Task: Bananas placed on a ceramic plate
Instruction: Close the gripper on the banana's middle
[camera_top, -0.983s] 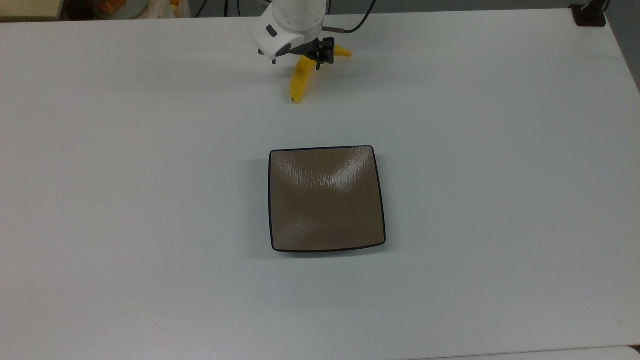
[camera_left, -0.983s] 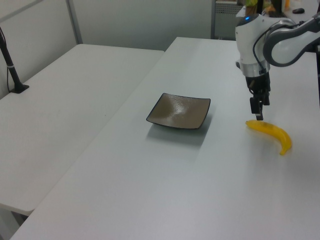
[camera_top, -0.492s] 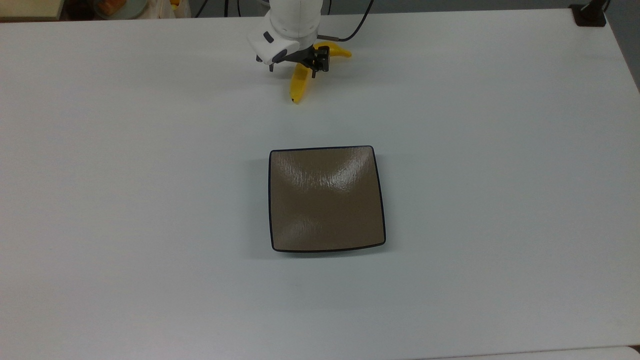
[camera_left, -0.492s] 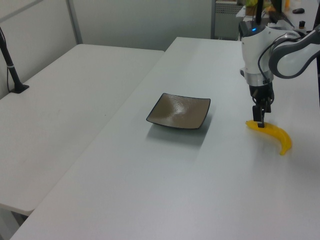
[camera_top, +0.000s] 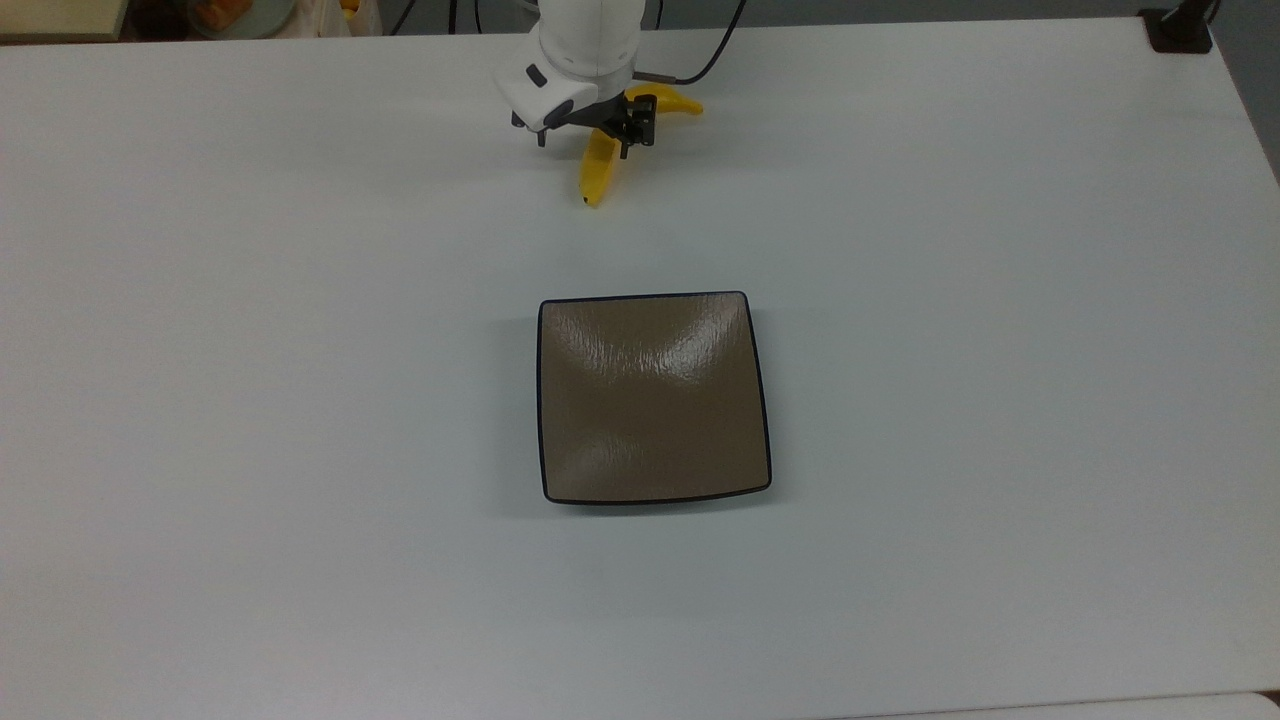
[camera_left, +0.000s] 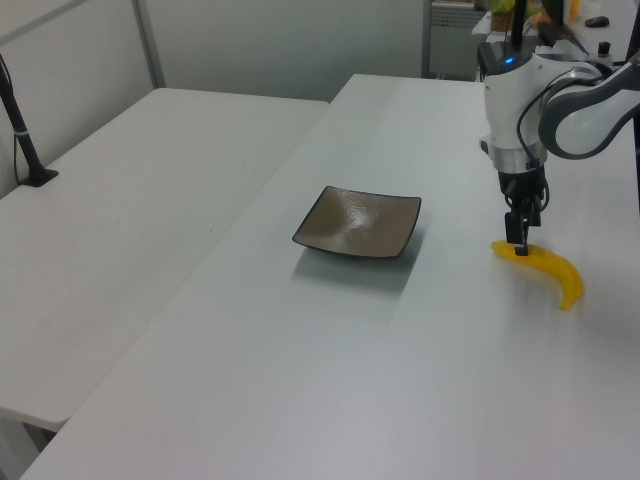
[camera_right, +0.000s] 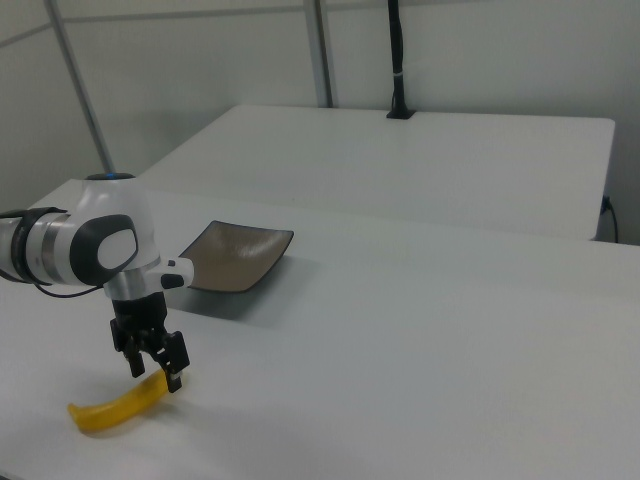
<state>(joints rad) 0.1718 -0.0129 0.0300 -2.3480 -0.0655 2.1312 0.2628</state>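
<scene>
Gripper (camera_top: 625, 128) is down at table level over the banana (camera_top: 598, 172), which lies on the white table (camera_top: 300, 400), well apart from the ceramic plate (camera_top: 655, 398) and not on it. Key relation: the fingers point straight down and meet the fruit part-way along its length, nearer the dark tip than the stem end; in the top view the long axis runs from the stem at upper right, under the gripper, to the tip at lower left, bowed. In the right view the gripper (camera_right: 152, 362) straddles the banana (camera_right: 117, 408) across its width, so the closing line looks crosswise to the long axis. Fingers sit at a wide spread on either side of the fruit; they do not press it yet. In the left view the gripper (camera_left: 518, 243) touches the banana (camera_left: 545, 270) at the end nearer the plate (camera_left: 358, 222). Judgement: grasp step in hand; lift and carry not begun. Surface: 1 plain matte tabletop, a second table alongside; grey walls, a black post (camera_right: 397, 60) at the far edge.
</scene>
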